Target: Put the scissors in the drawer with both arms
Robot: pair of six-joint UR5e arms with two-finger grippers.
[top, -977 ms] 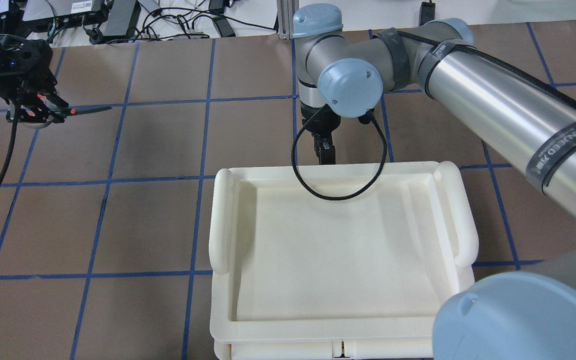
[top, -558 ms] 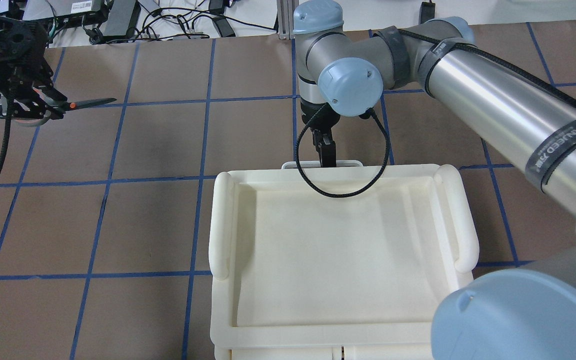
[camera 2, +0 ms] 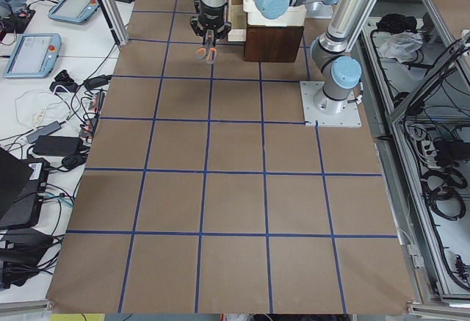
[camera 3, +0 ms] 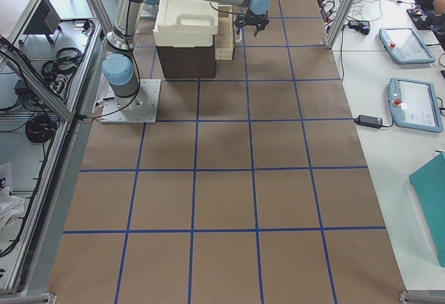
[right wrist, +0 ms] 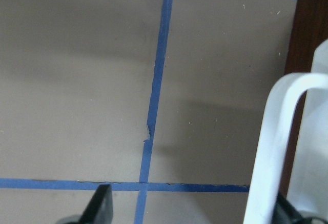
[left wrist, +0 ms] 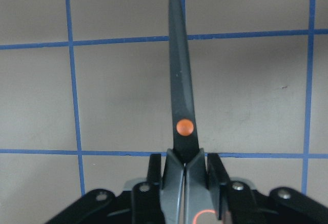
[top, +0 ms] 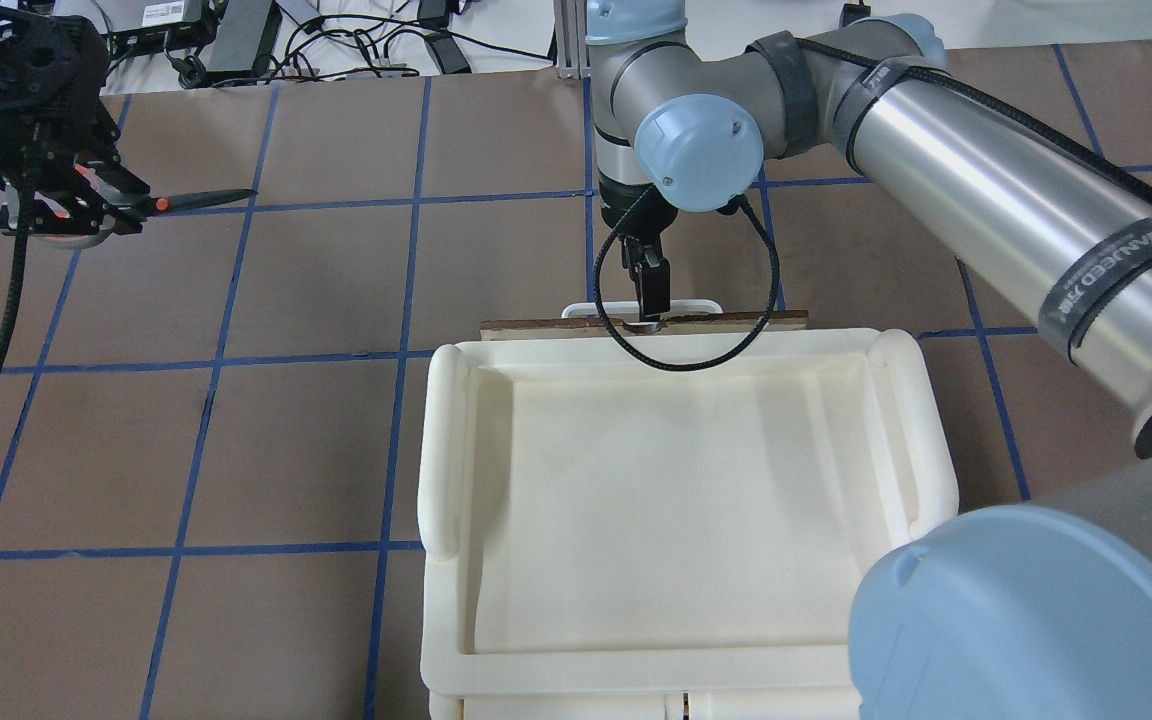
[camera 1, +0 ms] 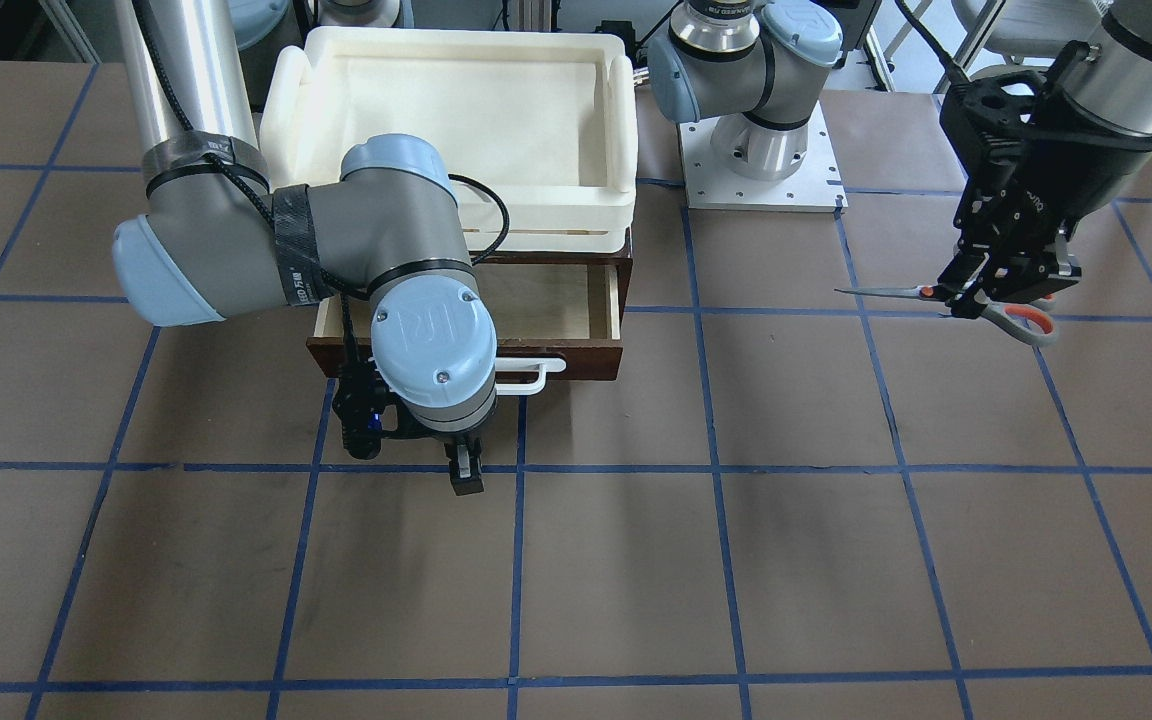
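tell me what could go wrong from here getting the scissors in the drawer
The right arm hangs over much of the partly open drawer, so the left hand may bump it going in. The scissors are held near the pivot, blade sticking out level; the tip could catch the drawer wall or the tray.

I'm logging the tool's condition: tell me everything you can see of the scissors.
The scissors are a small pair: slim grey metal blades, shut together, an orange dot at the pivot, grey handle loops lined in orange-red. The left claw clamps them just behind the pivot. They lie level in the air, clear of the table, tips toward the robot's right. Nothing else touches them.
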